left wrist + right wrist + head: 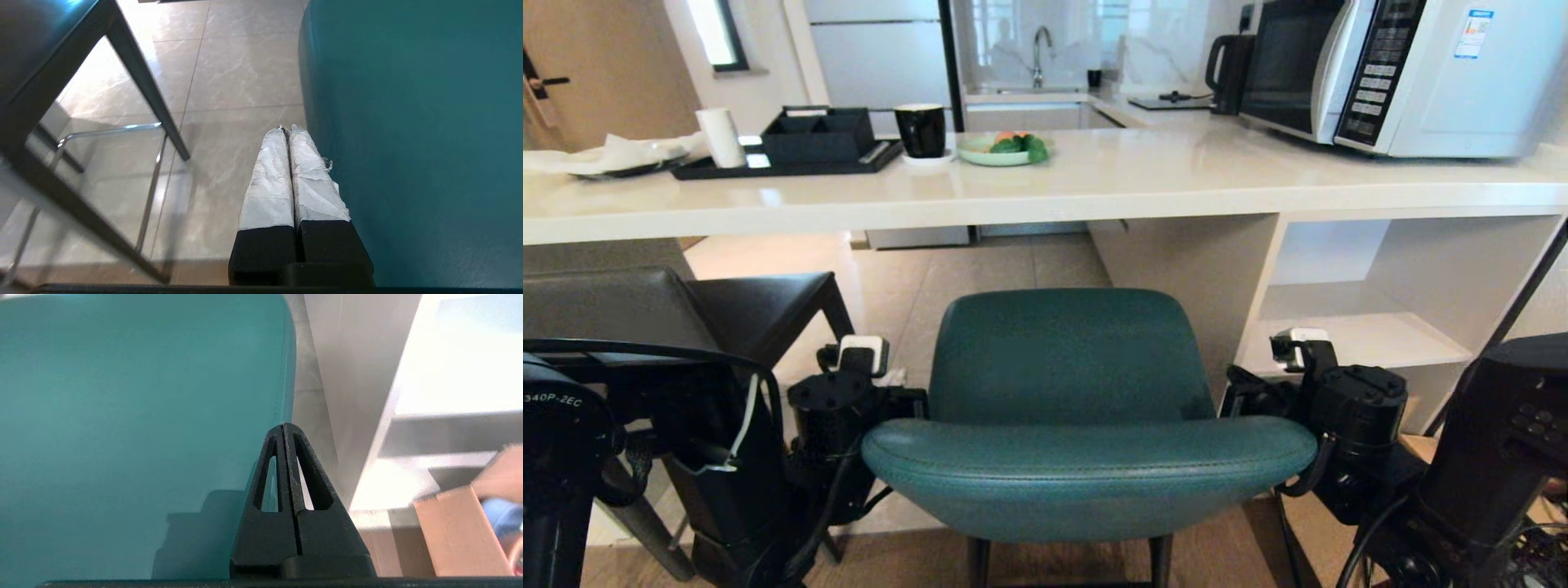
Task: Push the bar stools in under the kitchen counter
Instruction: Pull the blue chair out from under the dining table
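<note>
Flanking the teal bar stool (1068, 408), the left gripper (286, 130) and right gripper (284, 426) were each clamped shut, holding nothing, likely to bracket its backrest for pushing. It stood short of the kitchen counter (1045, 192); the grey stool (686, 310) waited leftward.

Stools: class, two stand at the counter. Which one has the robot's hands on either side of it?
The teal stool, with the rounded back. The left hand and right hand flank it, both shut. The grey stool stands off to its left.
</note>
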Tool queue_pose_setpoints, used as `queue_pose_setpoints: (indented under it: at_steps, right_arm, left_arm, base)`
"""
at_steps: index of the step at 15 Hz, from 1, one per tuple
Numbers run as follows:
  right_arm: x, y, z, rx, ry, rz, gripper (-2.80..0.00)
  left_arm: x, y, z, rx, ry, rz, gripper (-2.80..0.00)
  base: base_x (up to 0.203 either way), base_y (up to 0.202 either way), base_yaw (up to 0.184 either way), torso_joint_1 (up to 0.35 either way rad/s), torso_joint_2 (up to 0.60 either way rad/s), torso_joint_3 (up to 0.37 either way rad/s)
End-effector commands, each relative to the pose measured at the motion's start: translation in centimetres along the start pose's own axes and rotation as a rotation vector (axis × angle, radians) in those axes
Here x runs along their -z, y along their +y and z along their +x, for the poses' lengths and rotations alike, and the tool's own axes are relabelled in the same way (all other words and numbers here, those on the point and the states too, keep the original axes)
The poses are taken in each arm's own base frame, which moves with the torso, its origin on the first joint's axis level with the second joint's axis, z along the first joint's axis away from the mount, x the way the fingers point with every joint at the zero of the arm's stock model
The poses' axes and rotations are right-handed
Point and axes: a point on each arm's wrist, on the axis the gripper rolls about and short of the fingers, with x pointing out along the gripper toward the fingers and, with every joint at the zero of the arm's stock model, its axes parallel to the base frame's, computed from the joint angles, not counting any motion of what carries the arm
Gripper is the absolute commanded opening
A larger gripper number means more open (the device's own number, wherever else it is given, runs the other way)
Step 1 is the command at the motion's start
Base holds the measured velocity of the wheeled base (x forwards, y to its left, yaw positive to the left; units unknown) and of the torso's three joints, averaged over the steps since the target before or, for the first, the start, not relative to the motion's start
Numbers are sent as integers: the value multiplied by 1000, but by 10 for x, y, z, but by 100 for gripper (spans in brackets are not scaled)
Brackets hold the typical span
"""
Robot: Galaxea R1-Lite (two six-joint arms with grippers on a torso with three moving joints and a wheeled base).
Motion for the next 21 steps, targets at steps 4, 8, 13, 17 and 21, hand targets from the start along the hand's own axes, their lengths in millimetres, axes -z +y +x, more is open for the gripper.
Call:
queue_pose_setpoints:
  at_steps: [4, 8, 13, 17, 21]
  right_arm:
    - [-2, 16, -1, -47, -23, 2, -280]
    - [-18, 16, -11, -52, -45, 2, -280]
    - [-35, 18, -20, -57, -51, 3, -280]
    - [-53, 21, -32, -71, -50, 2, -280]
    - [-45, 14, -15, -39, -20, 8, -280]
  left_arm:
    - [1, 1, 16, -22, -30, -8, -280]
    - [-10, 8, 35, -54, -95, -11, -280]
    - [-26, 8, 38, -50, -136, -25, -280]
    - [-31, 6, 52, -42, -121, -20, -280]
    - [-34, 1, 34, -12, -83, -4, -280]
  base:
    - [-26, 0, -1, -2, 1, 2]
    - [0, 0, 0, 0, 0, 0]
    - [0, 0, 0, 0, 0, 0]
    - [0, 0, 0, 0, 0, 0]
    - [0, 0, 0, 0, 0, 0]
